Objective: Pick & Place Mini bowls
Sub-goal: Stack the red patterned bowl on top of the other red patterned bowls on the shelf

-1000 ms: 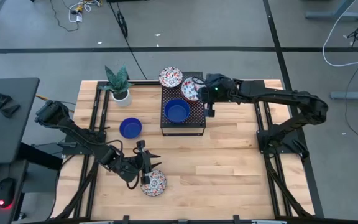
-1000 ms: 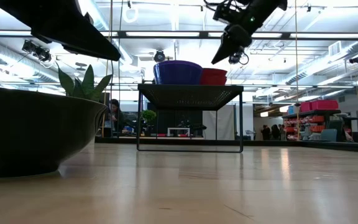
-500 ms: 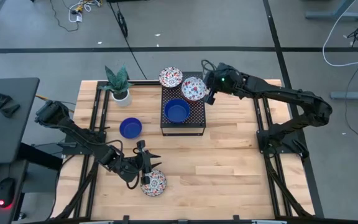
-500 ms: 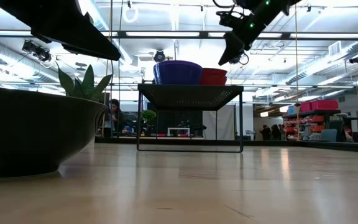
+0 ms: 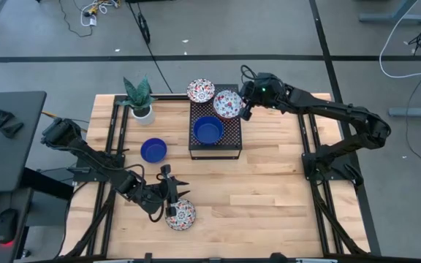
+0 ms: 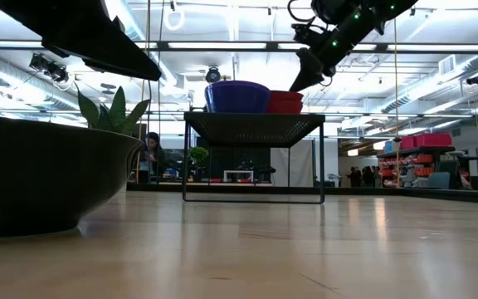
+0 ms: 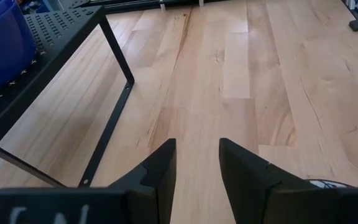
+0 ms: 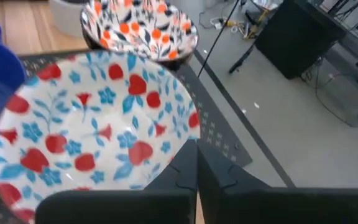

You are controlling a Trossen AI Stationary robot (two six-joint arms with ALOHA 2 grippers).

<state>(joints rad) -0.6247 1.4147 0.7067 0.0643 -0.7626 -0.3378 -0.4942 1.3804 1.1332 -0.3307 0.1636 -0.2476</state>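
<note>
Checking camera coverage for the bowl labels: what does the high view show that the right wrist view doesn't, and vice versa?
Only the high view: the left gripper beside a floral white mini bowl near the front edge of the wooden table, a glossy cobalt blue mini bowl on the wood, and the small potted plant.

Only the right wrist view: a clear look at the right gripper's shut jaws, at the rim of the red-and-blue floral bowl.

Both: that bowl on the black perforated stand, the blue bowl beside it, and the orange-flowered bowl behind.
</note>
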